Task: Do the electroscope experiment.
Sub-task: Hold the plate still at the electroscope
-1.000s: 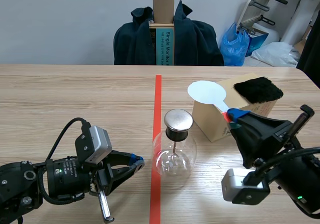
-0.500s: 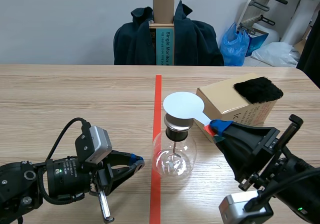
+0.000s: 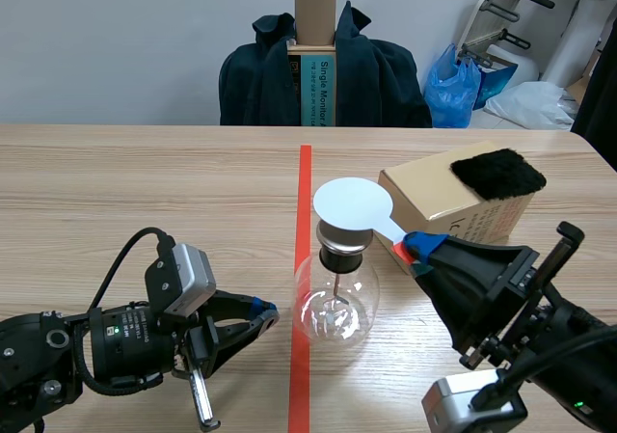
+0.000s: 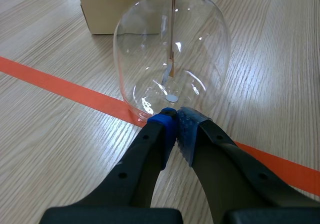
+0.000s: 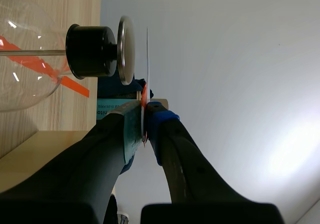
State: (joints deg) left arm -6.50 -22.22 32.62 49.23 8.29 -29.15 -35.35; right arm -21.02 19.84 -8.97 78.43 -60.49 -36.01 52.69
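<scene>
Right wrist view: our right jaws are clamping the white disc (image 5: 147, 59) by its handle, just over the metal cap (image 5: 126, 49) of the electroscope (image 3: 335, 298) on the desk (image 3: 145, 192); our left jaws are lying closed, empty. We are probably charging it; next, gently touching disc to cap.

You have electroscope (image 3: 335, 296): clear round glass flask, upright on table (image 3: 145, 182), base just right of red tape line; black stopper, metal cap plate (image 3: 344, 232), rod inside, leaf spread hard to tell. Your right pincer (image 3: 416, 248) clamps red handle of white disc (image 3: 353, 203), flat just above cap plate. Black fur pad (image 3: 496, 173) atop cardboard box (image 3: 424, 202).
</scene>
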